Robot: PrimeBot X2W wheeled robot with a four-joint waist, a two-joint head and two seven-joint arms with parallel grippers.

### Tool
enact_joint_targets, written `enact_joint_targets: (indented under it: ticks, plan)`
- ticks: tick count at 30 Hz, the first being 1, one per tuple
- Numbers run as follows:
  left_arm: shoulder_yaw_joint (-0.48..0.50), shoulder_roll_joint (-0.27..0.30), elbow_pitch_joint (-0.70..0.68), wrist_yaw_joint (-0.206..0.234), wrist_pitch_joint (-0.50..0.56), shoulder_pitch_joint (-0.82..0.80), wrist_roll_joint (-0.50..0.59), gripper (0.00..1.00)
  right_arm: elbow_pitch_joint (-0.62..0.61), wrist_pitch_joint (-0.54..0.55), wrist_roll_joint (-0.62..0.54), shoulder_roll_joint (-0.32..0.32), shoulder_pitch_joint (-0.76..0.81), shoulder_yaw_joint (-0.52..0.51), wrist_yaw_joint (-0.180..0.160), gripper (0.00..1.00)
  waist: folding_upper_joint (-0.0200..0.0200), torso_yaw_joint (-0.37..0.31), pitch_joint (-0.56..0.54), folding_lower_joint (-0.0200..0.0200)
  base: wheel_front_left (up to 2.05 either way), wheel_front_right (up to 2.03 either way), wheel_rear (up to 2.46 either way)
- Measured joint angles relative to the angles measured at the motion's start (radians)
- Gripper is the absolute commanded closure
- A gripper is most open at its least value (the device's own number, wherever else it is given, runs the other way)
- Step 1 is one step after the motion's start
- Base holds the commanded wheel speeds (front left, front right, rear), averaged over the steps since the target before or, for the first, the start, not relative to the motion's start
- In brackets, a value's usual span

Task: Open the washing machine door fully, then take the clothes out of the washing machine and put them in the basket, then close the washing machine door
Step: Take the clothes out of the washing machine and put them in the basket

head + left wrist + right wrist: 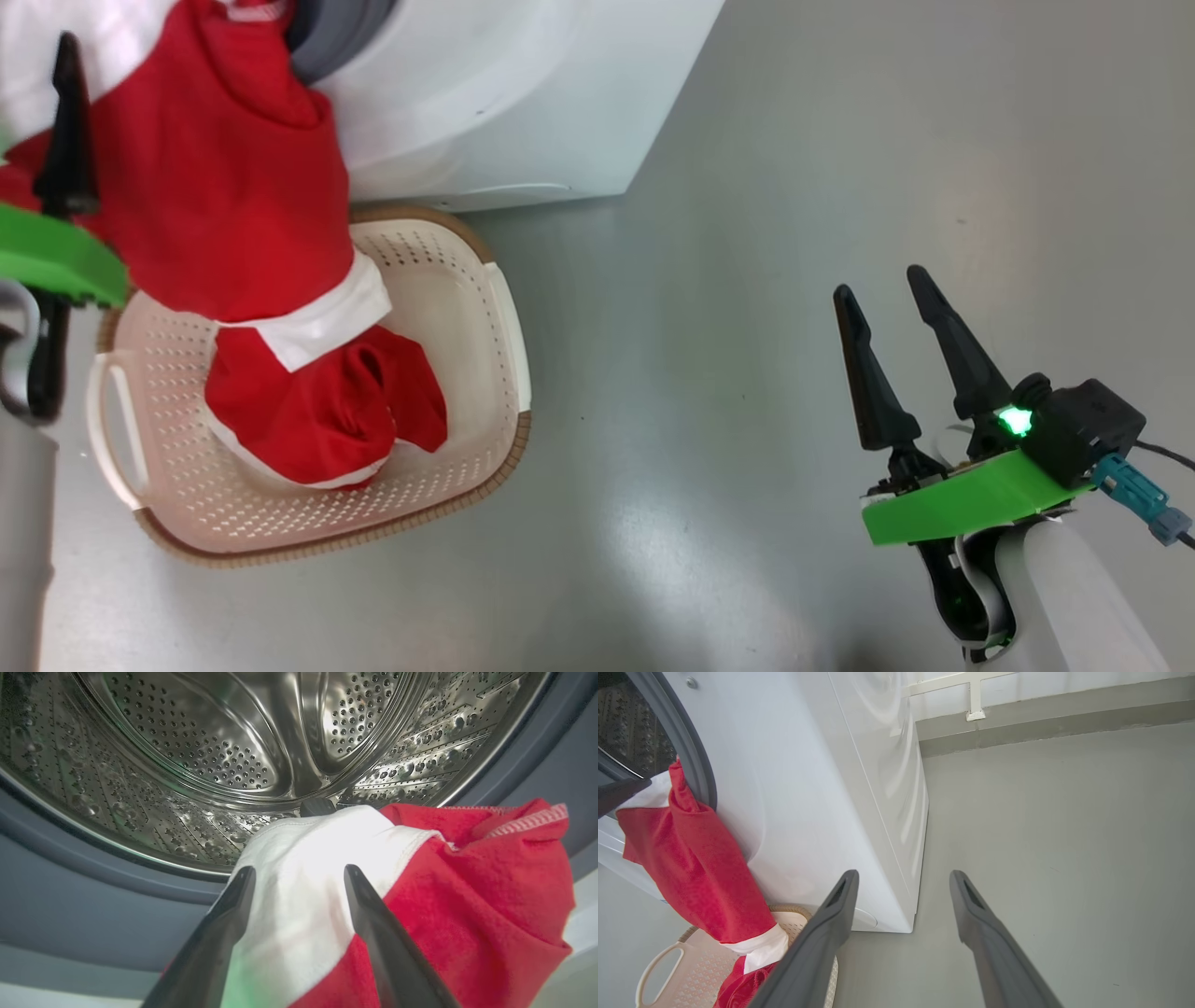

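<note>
The red and white clothes (pixel 233 168) hang as one long piece from the washing machine (pixel 504 93) mouth down into the cream basket (pixel 509 317), with the lower end bunched on the basket floor. My left gripper (pixel 299 872) is open at the mouth, its fingers standing either side of the white panel of the clothes (pixel 299 914) draped over the grey rubber ring (pixel 93 896). Behind them the steel drum (pixel 210 742) shows bare metal. My right gripper (pixel 880 285) hangs open over the floor to the right, holding nothing. The washing machine door is out of view.
The basket (pixel 658 970) stands on the grey floor right against the front of the washing machine (pixel 808 788). Open floor (pixel 747 280) spreads to the right of both. A wall base (pixel 1041 723) runs behind the machine.
</note>
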Motion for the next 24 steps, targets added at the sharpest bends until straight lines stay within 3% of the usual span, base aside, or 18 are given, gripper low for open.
enact_joint_targets:
  ticks: [13, 21, 22, 23, 24]
  plan:
    - [-0.086, 0.048, 0.23, 0.0, 0.0, -0.131, -0.059, 0.0, -0.007, 0.0, 0.0, 0.0, -0.012, 0.026, 0.0, 0.0, 0.0, -0.037, 0.043, 0.0, 0.0, 0.0, 0.0]
    - [-0.13, 0.059, 0.273, 0.0, -0.001, -0.161, -0.103, 0.0, -0.007, 0.0, 0.001, 0.0, -0.012, 0.027, 0.0, 0.0, 0.0, -0.039, 0.037, 0.0, 0.0, 0.0, 0.0]
    - [-0.135, 0.059, 0.276, 0.0, -0.001, -0.161, -0.107, 0.08, -0.007, 0.0, 0.001, 0.0, -0.012, 0.027, 0.0, 0.0, 0.0, -0.039, 0.036, 0.0, 0.0, 0.0, 0.0]
    - [-0.142, 0.059, 0.281, 0.0, -0.001, -0.161, -0.109, 0.47, -0.007, 0.0, 0.001, 0.0, -0.012, 0.027, 0.0, 0.0, 0.0, -0.038, 0.035, 0.0, 0.0, 0.0, 0.0]
    - [-0.149, 0.06, 0.287, 0.0, -0.001, -0.161, -0.114, 0.6, -0.007, 0.0, 0.001, 0.0, -0.012, 0.028, 0.0, 0.0, 0.0, -0.038, 0.033, 0.0, 0.0, 0.0, 0.0]
